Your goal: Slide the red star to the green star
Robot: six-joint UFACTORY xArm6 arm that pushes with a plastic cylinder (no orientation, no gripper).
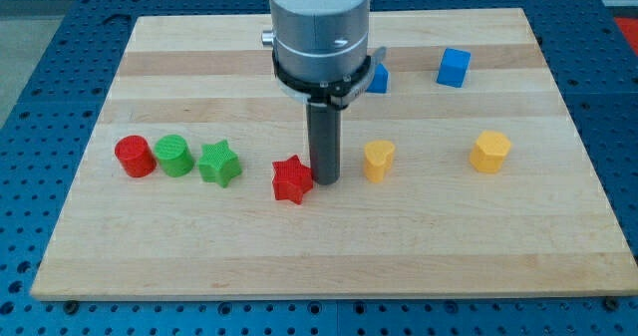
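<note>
The red star (291,180) lies on the wooden board (329,266), a little left of centre. The green star (218,164) lies to its left, with a gap between them. My tip (325,181) rests on the board right against the red star's right side, between it and a yellow block. The rod rises to the grey arm body (320,27) at the view's top.
A green cylinder (174,156) and a red cylinder (135,157) sit left of the green star. A yellow heart-like block (378,161) is just right of the tip, a yellow hexagon (489,151) farther right. A blue cube (454,67) and a partly hidden blue block (378,78) lie near the top.
</note>
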